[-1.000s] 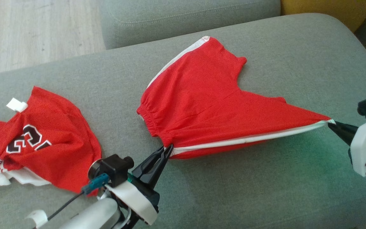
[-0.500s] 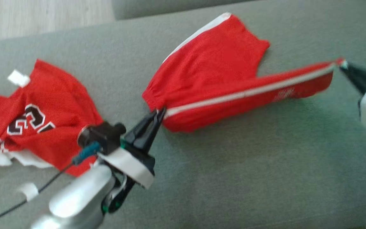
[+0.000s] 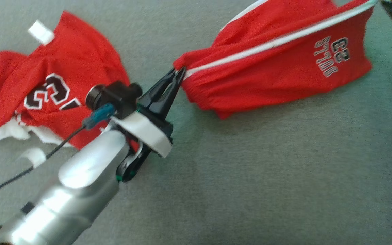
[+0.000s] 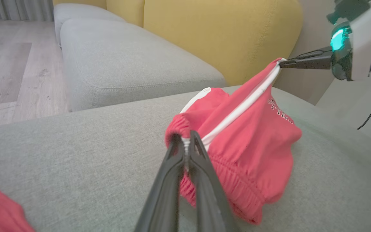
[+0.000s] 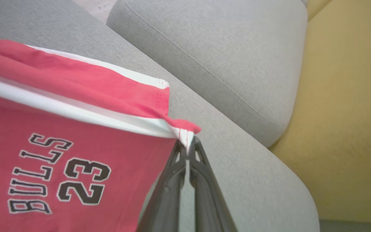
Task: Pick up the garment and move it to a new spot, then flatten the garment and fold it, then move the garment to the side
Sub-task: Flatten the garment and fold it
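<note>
Two red garments: one pair of shorts [image 3: 284,64] and one jersey [image 3: 46,78]. Two grippers: left gripper [image 3: 178,70], right gripper [image 5: 188,149]. Two grey cushions: a near cushion [image 4: 76,154], a far cushion [image 4: 124,64]. Two white tabs [image 3: 41,32].

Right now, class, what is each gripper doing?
Left gripper: shut on the red shorts, at the waistband.
Right gripper: shut on the red shorts, at the leg hem.

Head camera downward over sofa [image 3: 250,177]; wrist cameras close on shorts [image 3: 277,64].
</note>
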Motion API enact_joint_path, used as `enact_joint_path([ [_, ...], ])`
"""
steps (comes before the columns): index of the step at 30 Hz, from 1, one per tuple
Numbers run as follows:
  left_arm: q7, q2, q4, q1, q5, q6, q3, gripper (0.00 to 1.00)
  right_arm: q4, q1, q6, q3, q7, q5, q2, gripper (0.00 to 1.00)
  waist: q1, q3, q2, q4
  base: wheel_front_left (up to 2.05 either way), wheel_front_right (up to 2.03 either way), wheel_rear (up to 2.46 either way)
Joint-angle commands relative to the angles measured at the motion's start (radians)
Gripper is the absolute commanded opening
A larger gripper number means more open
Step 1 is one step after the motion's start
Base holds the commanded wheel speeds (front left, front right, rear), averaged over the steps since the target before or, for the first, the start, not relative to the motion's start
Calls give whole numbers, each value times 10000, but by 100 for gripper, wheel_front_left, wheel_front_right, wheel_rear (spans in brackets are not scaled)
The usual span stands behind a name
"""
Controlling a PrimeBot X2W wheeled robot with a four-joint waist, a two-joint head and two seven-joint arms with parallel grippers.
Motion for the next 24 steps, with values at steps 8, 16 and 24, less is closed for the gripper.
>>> enact_joint_path([
  [8, 65, -526, 789, -1590, 290, -440, 85, 0, 1030, -1676, 29, 960, -529, -9, -281, 0, -4, 1258, 0, 974, 0, 0, 0],
  [16, -152, -996, 1554, -2227, 383, -647, -17, 0, 2010, -2582, 29, 1565, -1120, 57, -118, 0, -4, 1725, 0, 1277, 0, 0, 0],
  [24, -194, -1337, 2210, -2661, 441, -825, -281, 2, 3035, -3188, 29, 1969, -1768, 248, 262, 100, -4, 1950, 0, 1430, 0, 0, 0],
])
